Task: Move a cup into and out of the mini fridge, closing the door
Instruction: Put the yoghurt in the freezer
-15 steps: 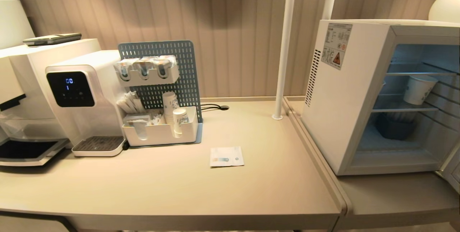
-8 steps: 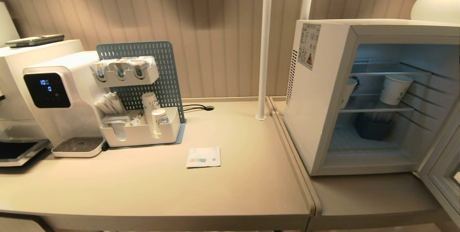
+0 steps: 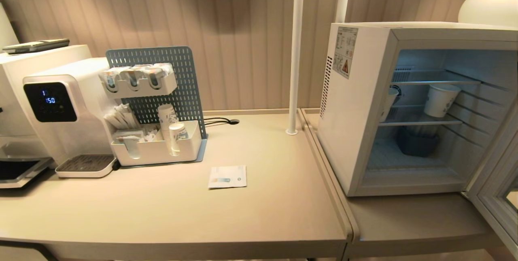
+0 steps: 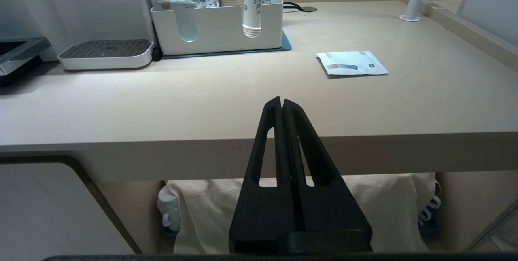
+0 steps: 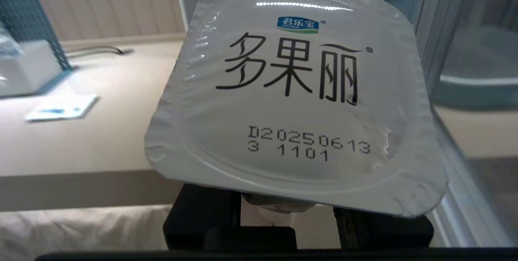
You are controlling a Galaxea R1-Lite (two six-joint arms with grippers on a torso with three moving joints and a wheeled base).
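The cup (image 5: 295,91), a squat white tub with a printed foil lid, fills the right wrist view. My right gripper (image 5: 289,208) is shut on it below the lid, which hides the fingertips. The mini fridge (image 3: 356,103) stands at the right of the counter with its inside showing. Its door (image 3: 495,188) is swung open at the far right. My left gripper (image 4: 282,103) is shut and empty, low in front of the table's front edge. Neither arm shows in the head view.
A white paper cup (image 3: 441,100) stands on the fridge's middle wire shelf, with a dark blue basket (image 3: 417,141) below it. On the table are a water dispenser (image 3: 60,107), a cup organiser (image 3: 158,147), a flat packet (image 3: 227,177) and a white pole (image 3: 295,50).
The whole head view has shifted, so the camera has turned right: more of the fridge and its open door now show. Nothing on the counter moved.
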